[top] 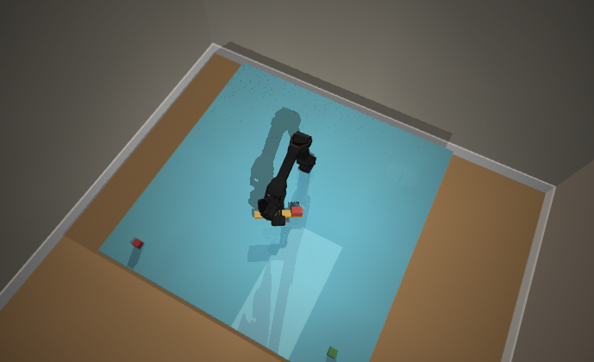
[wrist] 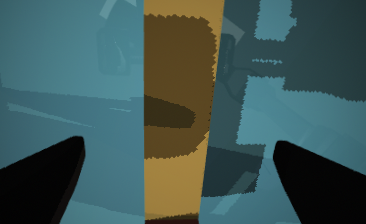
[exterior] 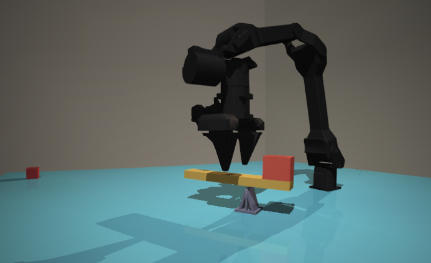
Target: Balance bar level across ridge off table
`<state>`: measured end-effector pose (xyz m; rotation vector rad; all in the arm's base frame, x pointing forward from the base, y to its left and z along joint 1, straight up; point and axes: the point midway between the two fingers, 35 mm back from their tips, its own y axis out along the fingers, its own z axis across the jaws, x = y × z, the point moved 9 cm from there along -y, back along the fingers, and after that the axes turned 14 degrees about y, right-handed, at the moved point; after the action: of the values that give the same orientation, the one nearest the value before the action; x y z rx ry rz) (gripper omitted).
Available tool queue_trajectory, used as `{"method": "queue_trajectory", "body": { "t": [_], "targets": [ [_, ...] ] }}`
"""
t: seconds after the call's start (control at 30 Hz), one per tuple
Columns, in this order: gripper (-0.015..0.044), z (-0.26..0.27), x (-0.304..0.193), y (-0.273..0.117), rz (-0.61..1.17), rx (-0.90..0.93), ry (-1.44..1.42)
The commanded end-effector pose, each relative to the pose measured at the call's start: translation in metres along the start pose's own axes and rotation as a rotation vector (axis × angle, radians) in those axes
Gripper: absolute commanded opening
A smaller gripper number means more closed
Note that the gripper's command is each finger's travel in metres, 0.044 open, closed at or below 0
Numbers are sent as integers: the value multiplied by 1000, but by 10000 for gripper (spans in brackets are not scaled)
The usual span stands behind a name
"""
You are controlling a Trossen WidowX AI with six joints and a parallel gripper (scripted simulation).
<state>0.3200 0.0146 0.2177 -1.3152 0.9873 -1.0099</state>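
The yellow bar (top: 286, 214) (exterior: 251, 181) (wrist: 174, 185) lies across the narrow top of the grey-purple ridge (exterior: 248, 203). Both its ends are clear of the table. It looks close to level; the exterior camera sees it at an angle, so a slight tilt is hard to judge. A large red block (top: 297, 211) (exterior: 278, 168) sits on one end of the bar, and the ridge stands nearer that end. My gripper (exterior: 234, 167) (wrist: 182, 147) is open and empty. Its fingertips are just above the bar's longer side, spread wide to either side of it and not touching it.
A small red cube (top: 137, 243) (exterior: 32, 173) lies far off on the blue table, near its left corner. A small green cube (top: 332, 352) lies near the front edge in the top view. The arm's base (exterior: 326, 178) stands beyond the block end of the bar.
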Motion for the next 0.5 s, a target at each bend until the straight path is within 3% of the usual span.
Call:
{"method": "queue_trajectory", "body": {
  "t": [0.0, 0.1, 0.47],
  "targets": [
    [440, 2, 0, -43, -5, 23, -1],
    [440, -2, -1, -72, -5, 23, 0],
    [440, -3, -1, -74, -5, 23, 0]
  ]
}}
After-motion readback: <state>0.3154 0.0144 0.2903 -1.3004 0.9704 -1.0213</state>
